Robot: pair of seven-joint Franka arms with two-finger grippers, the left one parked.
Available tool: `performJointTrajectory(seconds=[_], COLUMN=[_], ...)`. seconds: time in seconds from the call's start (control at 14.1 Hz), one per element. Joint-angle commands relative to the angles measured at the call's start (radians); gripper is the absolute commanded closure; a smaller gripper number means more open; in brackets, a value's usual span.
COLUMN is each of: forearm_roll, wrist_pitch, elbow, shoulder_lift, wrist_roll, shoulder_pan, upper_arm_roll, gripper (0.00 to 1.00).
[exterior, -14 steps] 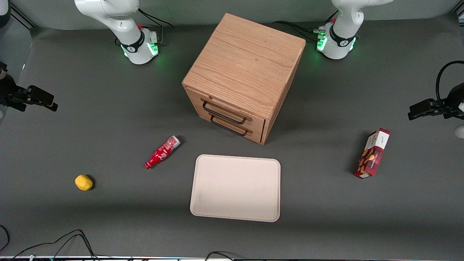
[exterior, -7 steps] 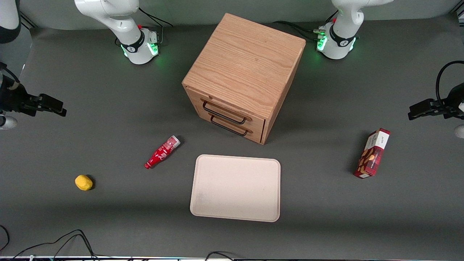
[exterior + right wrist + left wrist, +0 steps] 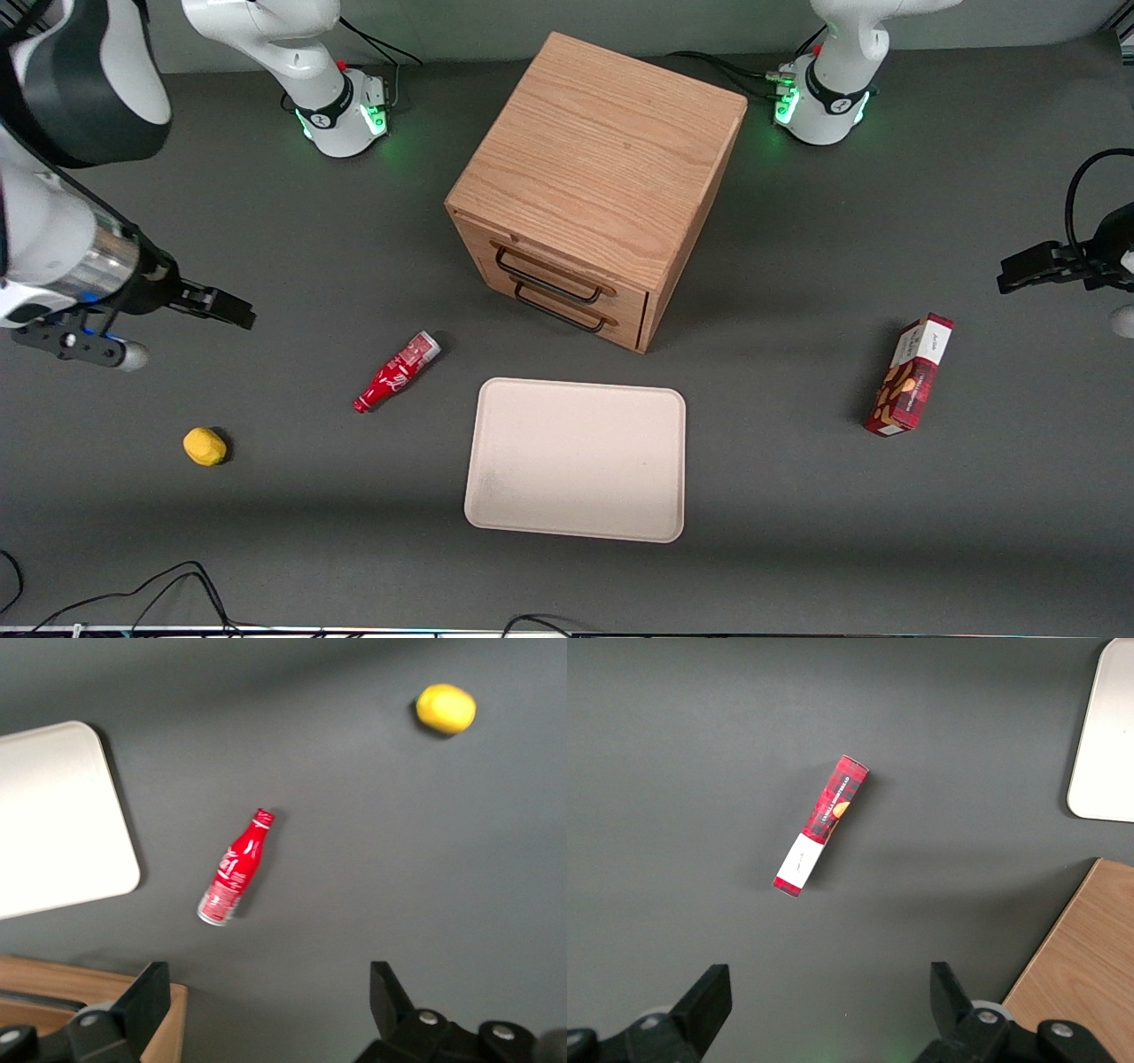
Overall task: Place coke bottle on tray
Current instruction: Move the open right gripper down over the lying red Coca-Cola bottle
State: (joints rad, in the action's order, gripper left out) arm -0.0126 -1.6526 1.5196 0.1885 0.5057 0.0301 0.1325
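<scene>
Bottle is lying on its side on the counter, cap end nearer the front camera, silver base end pointing toward the cabinet. It is sitting just beside the tray, at about 10 o'clock from the tray's centre in the front view, not touching it. Tray is lying flat in front of the cabinet's drawers. Pincer is hovering above the counter toward the working arm's end, at about 10 o'clock from the bottle and well apart from it; in the right wrist view its fingers are standing wide apart and gripping nothing. Lemon is resting near the bottle, at about 8 o'clock from it. Box is lying toward the parked arm's end, well apart from the tray.
</scene>
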Motion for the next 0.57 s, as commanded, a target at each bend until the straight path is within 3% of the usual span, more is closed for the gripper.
performJointTrajectory(seconds=[0.0, 0.21, 0.5], forearm_roll=[-0.006, 0.005, 0.022], wrist_pitch=[-0.067, -0.153, -0.393], elbow=[-0.013, 0.042, 0.281], shoulder_lift=[0.081, 0.147, 0.154], wrist_roll=[0.225, 0.422, 0.531], shoulder_pan=[0.002, 0.002, 0.004], upper_arm_roll=[0.071, 0.116, 0.118], gripper=[0.0, 0.0, 0.0])
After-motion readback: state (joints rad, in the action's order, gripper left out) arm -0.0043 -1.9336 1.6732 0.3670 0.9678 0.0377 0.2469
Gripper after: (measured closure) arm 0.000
